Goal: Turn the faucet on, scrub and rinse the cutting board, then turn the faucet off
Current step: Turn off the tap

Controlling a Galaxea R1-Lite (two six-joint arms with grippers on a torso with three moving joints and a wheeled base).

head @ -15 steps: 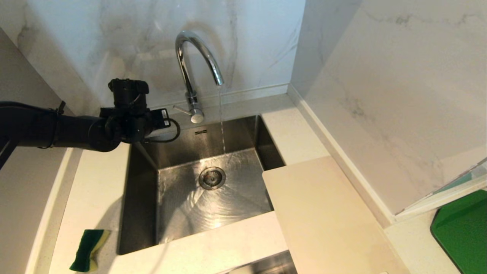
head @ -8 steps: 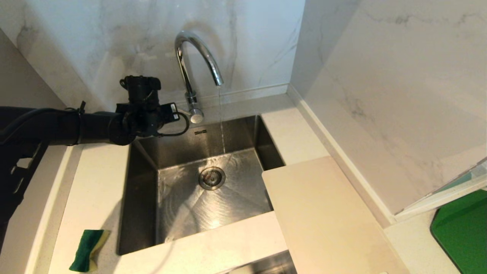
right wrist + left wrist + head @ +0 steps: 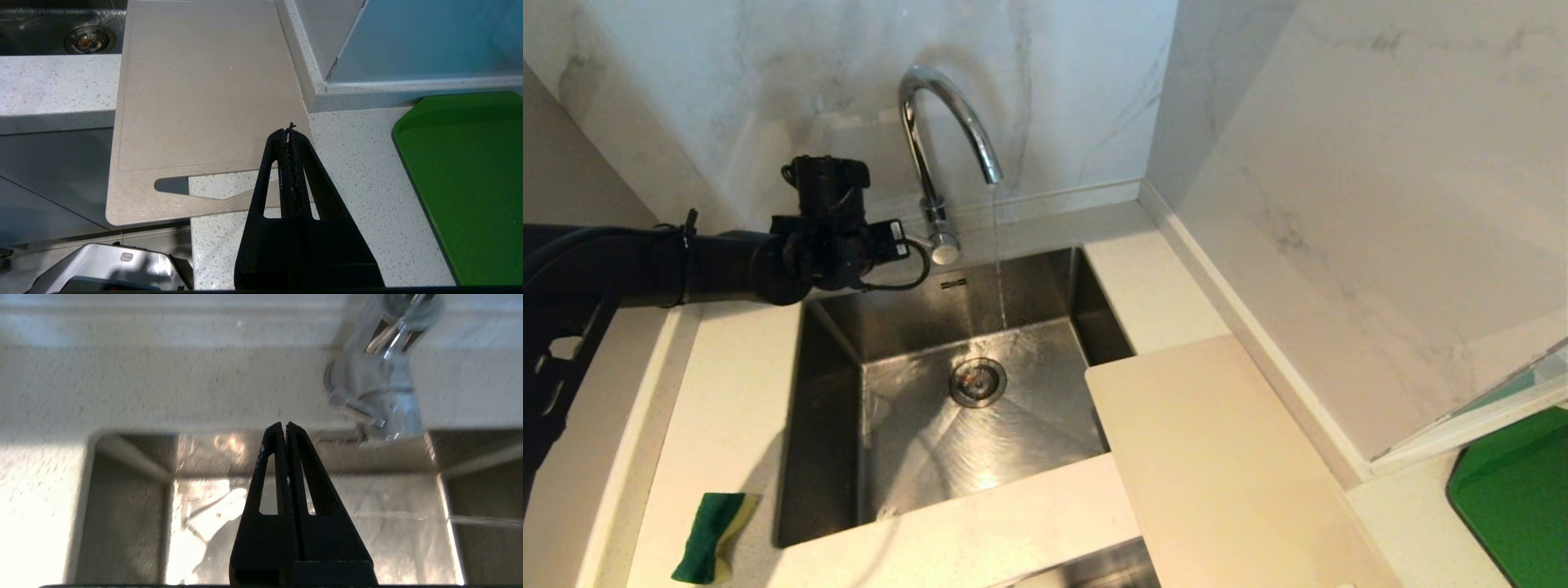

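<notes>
1. Water is running: a thin stream falls from the spout of the faucet (image 3: 947, 139) into the steel sink (image 3: 833, 425) and spreads around the drain (image 3: 978, 382). So I judge the first step, turning the tap on, is done or nearly so.

2. My left gripper (image 3: 284, 426) hangs over the far left corner of the sink, just beside the faucet's side lever (image 3: 359, 415). Its jaws are pressed together and hold nothing. In the left wrist view the tips sit near the lever but I see no contact.

3. The cutting board (image 3: 1217, 465) lies flat on the counter at the right of the sink, its far left corner overhanging the basin. Its slot handle (image 3: 179, 185) is at the near end, sticking partly out past the counter edge. It looks dry and untouched, well away from the stream.

4. The sponge (image 3: 712, 535), green and yellow, lies on the counter at the near left of the sink, apart from both my grippers.

5. My right gripper (image 3: 290, 132) is parked over the near right part of the counter, between the cutting board and a green board (image 3: 466, 179), jaws together and empty.

6. Left to do, as I judge it: scrubbing, rinsing, and shutting the tap off.

7. Writing: I can read none. A small white tag on my left wrist and a mark on the sink's far wall are too small to make out.
</notes>
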